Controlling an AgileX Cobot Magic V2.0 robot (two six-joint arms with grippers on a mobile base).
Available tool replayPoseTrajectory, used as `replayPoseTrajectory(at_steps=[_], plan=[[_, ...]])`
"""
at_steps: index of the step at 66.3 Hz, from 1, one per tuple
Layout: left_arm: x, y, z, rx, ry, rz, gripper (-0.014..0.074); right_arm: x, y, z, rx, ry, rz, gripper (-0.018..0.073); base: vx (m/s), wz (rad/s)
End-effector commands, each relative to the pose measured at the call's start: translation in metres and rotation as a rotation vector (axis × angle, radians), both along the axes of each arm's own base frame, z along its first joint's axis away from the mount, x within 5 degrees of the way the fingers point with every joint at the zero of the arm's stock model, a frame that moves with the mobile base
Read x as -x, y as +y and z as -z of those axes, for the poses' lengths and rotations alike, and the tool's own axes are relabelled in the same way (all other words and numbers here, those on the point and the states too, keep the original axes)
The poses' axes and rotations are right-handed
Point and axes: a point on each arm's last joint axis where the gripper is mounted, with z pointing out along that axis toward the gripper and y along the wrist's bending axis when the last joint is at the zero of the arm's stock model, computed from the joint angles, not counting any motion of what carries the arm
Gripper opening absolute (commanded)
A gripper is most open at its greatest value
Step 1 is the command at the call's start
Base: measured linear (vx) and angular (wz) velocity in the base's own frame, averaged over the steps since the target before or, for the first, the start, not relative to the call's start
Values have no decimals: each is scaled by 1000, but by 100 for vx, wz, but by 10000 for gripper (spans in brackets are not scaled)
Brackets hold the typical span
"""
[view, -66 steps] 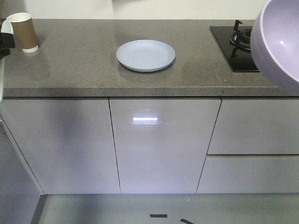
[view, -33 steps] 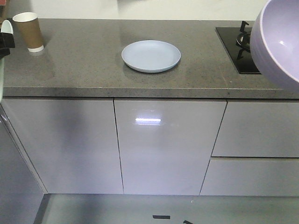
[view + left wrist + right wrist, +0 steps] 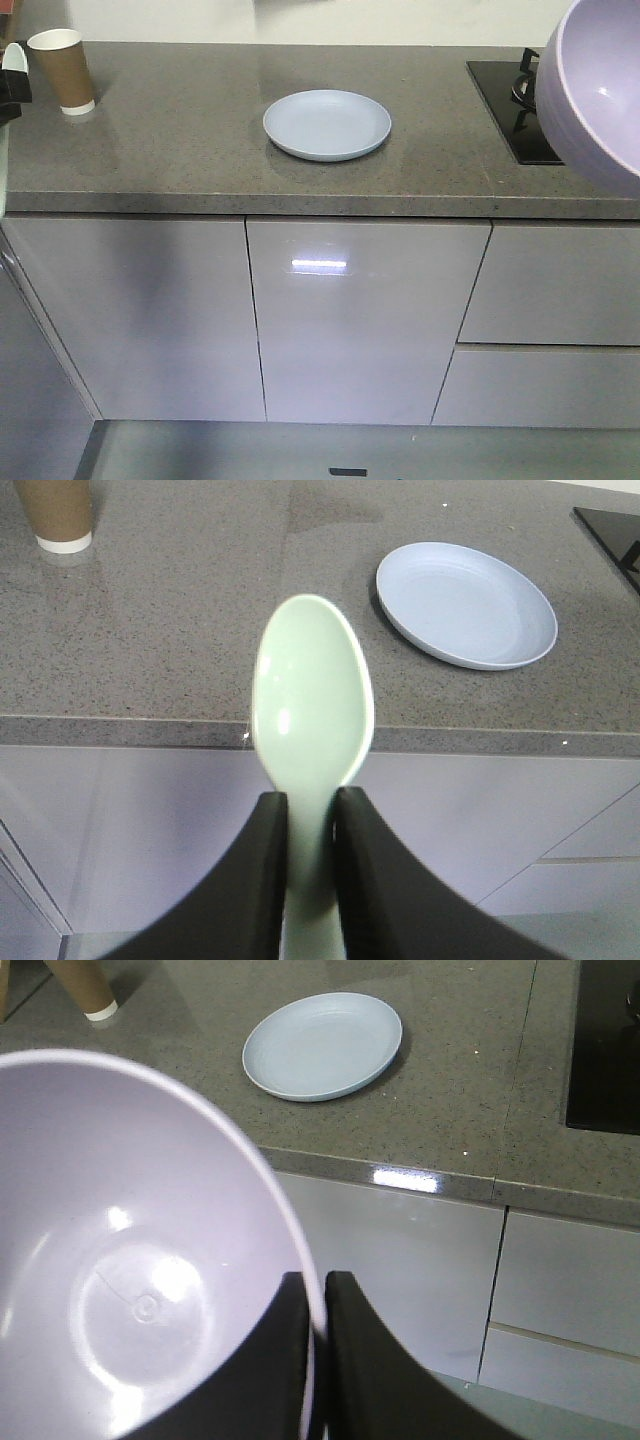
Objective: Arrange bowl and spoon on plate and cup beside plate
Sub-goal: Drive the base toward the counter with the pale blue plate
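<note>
The pale blue plate (image 3: 327, 125) lies on the grey counter, and it shows again as the plate (image 3: 466, 604) and the plate (image 3: 322, 1046) in the wrist views. The brown paper cup (image 3: 62, 70) stands upright at the counter's back left. My left gripper (image 3: 310, 805) is shut on the handle of the mint-green spoon (image 3: 313, 695), held in front of the counter edge with its scoop pointing forward. My right gripper (image 3: 317, 1285) is shut on the rim of the lavender bowl (image 3: 130, 1250), which hangs off the counter's right front as the bowl (image 3: 600, 90).
A black gas hob (image 3: 510, 100) sits in the counter at the right. Glossy grey cabinet doors (image 3: 350, 310) and drawers run below the counter's front edge (image 3: 300, 205). A wall closes off the back.
The front view has shifted: counter, plate, cup and hob have slid a little to the right in the frame. Bowl and spoon keep their places in the grippers.
</note>
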Motion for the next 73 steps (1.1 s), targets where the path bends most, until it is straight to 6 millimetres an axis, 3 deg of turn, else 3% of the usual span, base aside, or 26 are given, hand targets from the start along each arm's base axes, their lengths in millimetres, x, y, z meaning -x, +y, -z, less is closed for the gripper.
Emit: replayPoseTrajectory(at_steps=[1,73], plan=[[6,0,-19,29,-106,-10,-6,5,4,-16,-17,-96,8,-4,5,4],[6,0,-19,29,-106,-10,-6,5,4,-16,-17,-96,8,-4,11,4]])
